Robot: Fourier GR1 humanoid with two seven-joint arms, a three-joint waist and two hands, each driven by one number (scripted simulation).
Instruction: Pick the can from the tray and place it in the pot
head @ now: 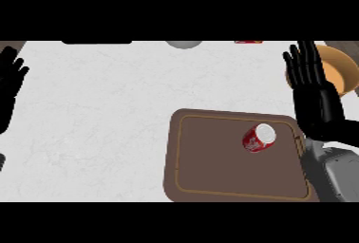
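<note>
A red can (259, 137) with a white top stands on the brown tray (210, 175), near the tray's upper right corner. My right hand (317, 97) is open with fingers pointing up, just right of the can and apart from it. Behind that hand an orange-tan pot (342, 71) shows at the right edge, partly hidden by the fingers. At the far left edge my left hand (8, 88) rests open, fingers up.
The white counter (98, 118) spreads left of the tray. Along the far edge sit a dark flat object (97, 42), a grey round object (184, 44) and a small red item (248, 42), all cut off.
</note>
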